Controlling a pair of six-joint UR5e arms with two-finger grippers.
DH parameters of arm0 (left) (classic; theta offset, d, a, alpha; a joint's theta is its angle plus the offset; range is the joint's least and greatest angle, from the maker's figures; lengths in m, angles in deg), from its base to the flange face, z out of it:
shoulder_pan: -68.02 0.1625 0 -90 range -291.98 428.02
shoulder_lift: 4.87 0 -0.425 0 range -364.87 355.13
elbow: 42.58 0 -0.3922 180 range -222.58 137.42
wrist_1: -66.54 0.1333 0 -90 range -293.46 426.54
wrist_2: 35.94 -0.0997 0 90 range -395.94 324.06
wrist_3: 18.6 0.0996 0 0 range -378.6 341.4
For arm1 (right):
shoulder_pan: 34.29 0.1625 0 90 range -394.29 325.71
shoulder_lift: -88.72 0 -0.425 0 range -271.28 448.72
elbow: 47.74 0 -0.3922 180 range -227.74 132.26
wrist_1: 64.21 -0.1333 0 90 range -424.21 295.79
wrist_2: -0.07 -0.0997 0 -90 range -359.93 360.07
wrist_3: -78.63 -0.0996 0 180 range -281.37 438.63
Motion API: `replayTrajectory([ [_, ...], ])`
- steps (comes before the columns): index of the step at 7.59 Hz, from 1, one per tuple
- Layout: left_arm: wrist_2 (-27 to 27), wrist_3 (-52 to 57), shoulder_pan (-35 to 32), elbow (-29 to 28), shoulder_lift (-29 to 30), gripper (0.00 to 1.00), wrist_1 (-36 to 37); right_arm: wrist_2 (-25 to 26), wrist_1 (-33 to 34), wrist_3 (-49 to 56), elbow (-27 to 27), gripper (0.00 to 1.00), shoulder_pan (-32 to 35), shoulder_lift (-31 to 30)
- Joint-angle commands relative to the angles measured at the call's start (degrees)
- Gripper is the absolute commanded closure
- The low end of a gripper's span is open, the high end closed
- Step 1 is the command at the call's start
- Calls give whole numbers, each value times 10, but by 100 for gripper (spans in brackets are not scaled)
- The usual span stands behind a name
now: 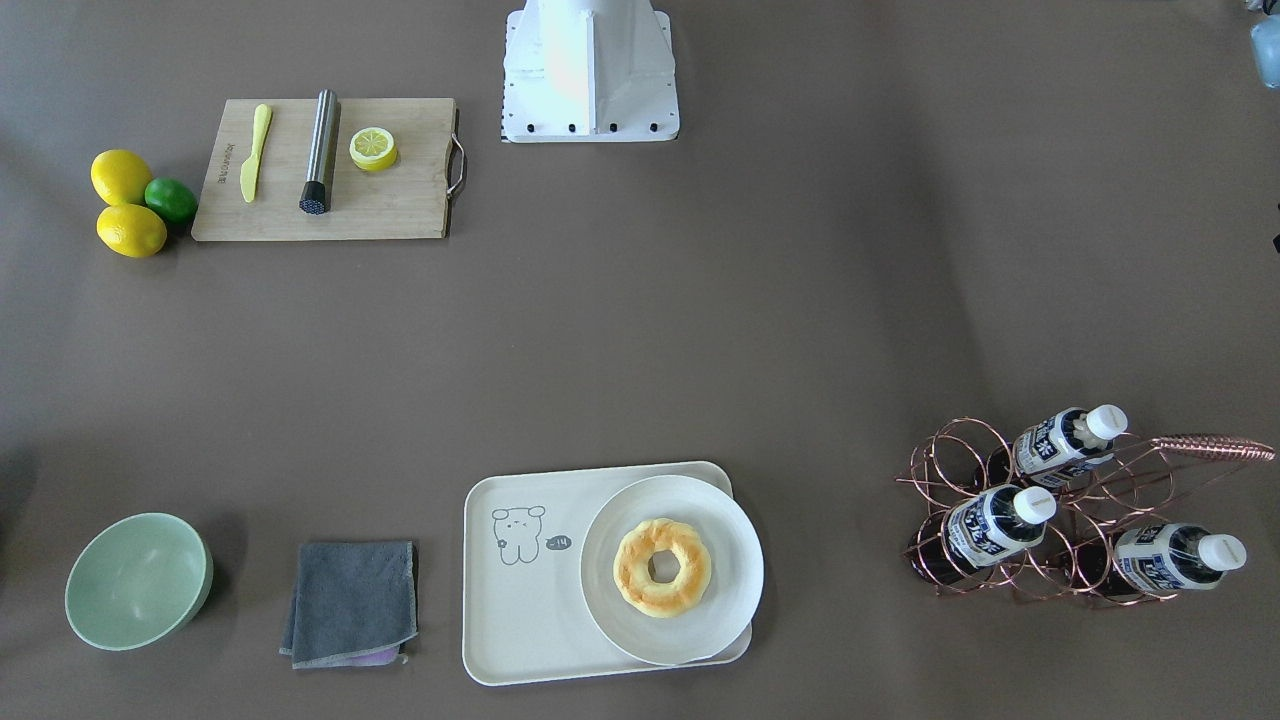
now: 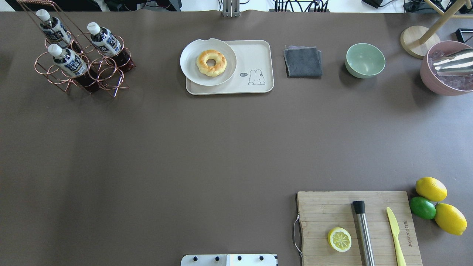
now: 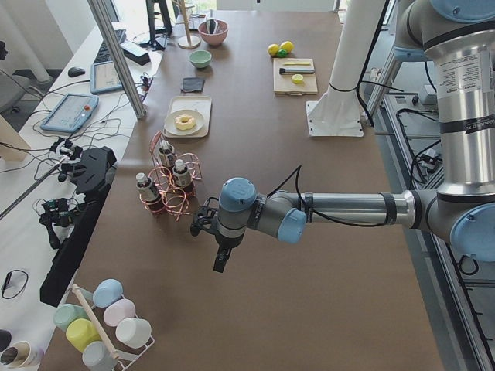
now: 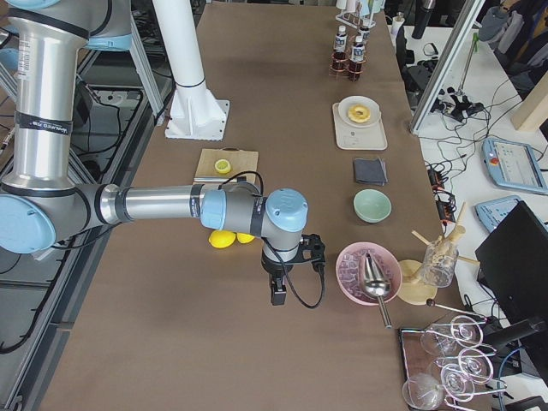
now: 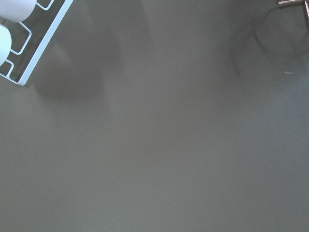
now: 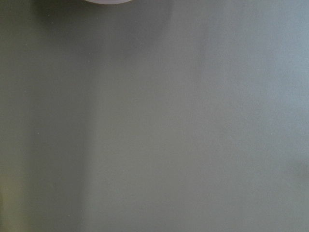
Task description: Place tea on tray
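Note:
Three tea bottles [image 1: 1000,525] [image 2: 68,61] with white caps and blue-and-white labels sit tilted in a copper wire rack [image 2: 111,83]. The cream tray [image 1: 520,600] [image 2: 258,55] with the line-drawn rabbit carries a round white plate [image 1: 700,620] with a doughnut [image 1: 662,566]; its rabbit half is bare. My left gripper [image 3: 220,259] hangs over bare table beside the rack, seen only in the exterior left view. My right gripper [image 4: 278,291] hangs near the pink bowl [image 4: 366,274], seen only in the exterior right view. I cannot tell whether either is open or shut.
A wooden board [image 2: 321,214] holds a half lemon, a steel muddler and a yellow knife. Lemons and a lime [image 2: 423,207] lie beside it. A grey cloth [image 2: 303,61] and a green bowl [image 2: 365,60] lie beyond the tray. A cup rack [image 3: 100,325] stands at the left end.

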Motion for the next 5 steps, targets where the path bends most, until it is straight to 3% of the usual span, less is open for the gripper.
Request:
replayTrajectory([
  [1,17,-6,2,13,-1,2,-4,0,1,0,-2,0,0,0],
  [5,17,-5,2,12,-3,2,-5,-1,1,-1,-2,0,0,-3],
])
